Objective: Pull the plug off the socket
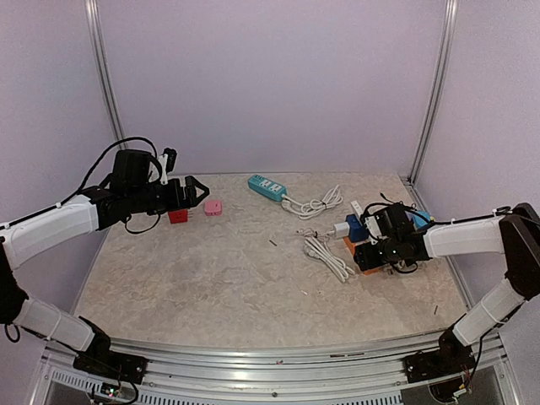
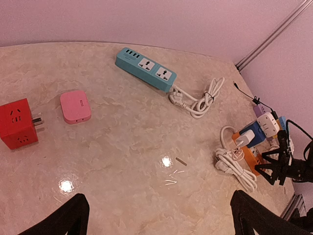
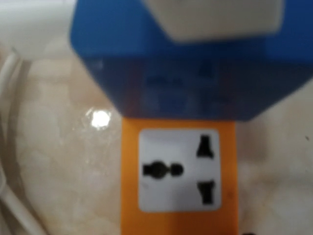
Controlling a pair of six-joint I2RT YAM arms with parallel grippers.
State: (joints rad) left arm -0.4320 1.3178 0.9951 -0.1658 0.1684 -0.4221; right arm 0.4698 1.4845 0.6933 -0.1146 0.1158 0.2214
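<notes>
An orange power strip (image 1: 349, 245) lies at the right of the table with a blue adapter (image 1: 354, 226) plugged into it and a white plug (image 1: 341, 229) on the adapter. My right gripper (image 1: 372, 255) hovers low over the strip's near end. Its fingers look spread in the left wrist view (image 2: 275, 167). The right wrist view shows the strip's free white socket face (image 3: 178, 169), the blurred blue adapter (image 3: 190, 63) and a white plug (image 3: 215, 17), with no fingers in sight. My left gripper (image 1: 196, 193) is open and empty, held high at the far left (image 2: 161, 220).
A red cube socket (image 1: 177, 216) and a pink adapter (image 1: 213, 207) sit below the left gripper. A teal power strip (image 1: 267, 187) with a coiled white cord (image 1: 316, 205) lies at the back. Another white cord coil (image 1: 329, 257) lies left of the orange strip. Walls enclose the table.
</notes>
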